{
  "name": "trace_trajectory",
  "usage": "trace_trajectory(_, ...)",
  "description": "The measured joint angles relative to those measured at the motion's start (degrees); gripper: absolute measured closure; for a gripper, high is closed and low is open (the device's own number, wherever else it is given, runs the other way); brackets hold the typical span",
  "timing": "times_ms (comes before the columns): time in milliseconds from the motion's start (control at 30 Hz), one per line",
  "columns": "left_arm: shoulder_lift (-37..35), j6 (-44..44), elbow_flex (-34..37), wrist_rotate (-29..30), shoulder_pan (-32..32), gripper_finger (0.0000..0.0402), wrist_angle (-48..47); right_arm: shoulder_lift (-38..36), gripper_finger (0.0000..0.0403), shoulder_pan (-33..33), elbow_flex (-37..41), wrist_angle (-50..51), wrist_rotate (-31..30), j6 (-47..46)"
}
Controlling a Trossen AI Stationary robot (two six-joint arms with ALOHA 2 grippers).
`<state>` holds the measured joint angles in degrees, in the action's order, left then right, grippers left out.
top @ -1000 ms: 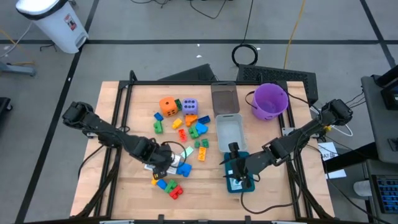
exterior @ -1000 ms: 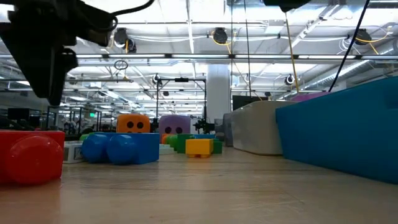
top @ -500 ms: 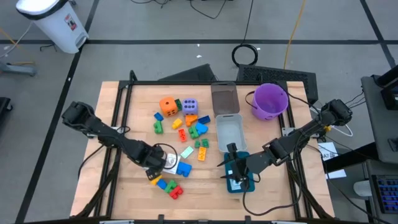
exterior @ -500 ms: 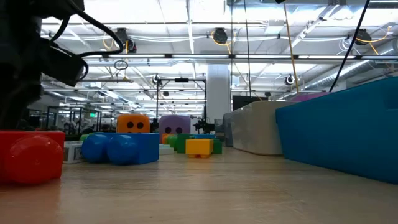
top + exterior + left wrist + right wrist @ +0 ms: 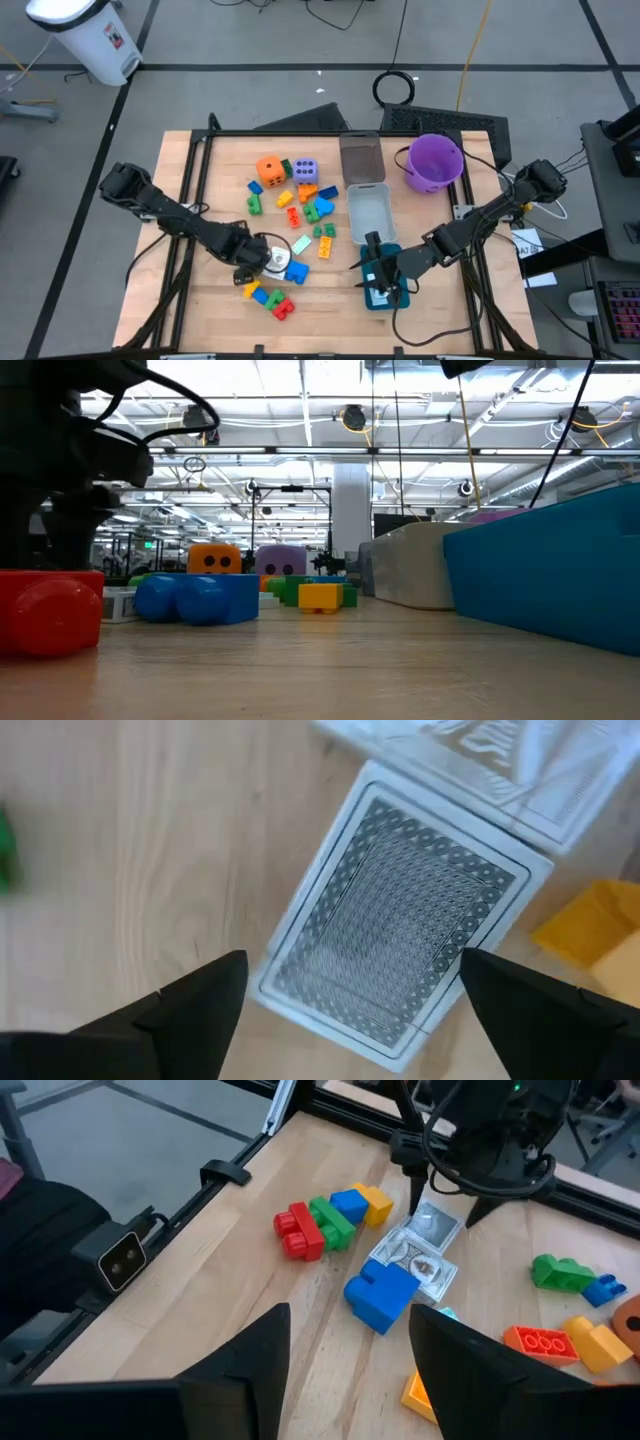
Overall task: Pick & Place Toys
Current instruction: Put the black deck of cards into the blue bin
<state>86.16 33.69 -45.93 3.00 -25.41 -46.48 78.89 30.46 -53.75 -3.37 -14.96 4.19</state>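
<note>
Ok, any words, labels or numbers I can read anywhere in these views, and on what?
No text can be read.
White bin: red label, too small to read.
Papers right of the table: print too small.
Card below the left gripper: patterned back only, no text.
Orange die, lavender die: dots only.

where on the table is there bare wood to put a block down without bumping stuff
Bare wood lies along the table's left side, between its edge and the orange die, and along the front between the red block and the teal tray. It is crowded mid-table, from the dice to the left gripper over the cards.
</note>
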Motion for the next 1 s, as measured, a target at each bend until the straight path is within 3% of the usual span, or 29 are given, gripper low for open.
trace_trajectory(267, 0.2, -8.9, -3.4, -2.7, -0.1, 0.0025, -0.5, 0.0, 0.0226, 0.0, 2.9, -5.6, 0.0, 1.2)
trace_trajectory(567, 0.1, -11.0, -4.5, -4.1, -1.0, 0.0025, -1.3, 0.0, 0.0227, 0.0, 2.9, -5.5, 0.0, 1.2)
trace_trajectory(1000, -0.2, -11.5, 0.4, 4.4, -3.3, 0.0025, 0.6, 0.0, 0.0227, 0.0, 2.9, -5.5, 0.0, 1.2)
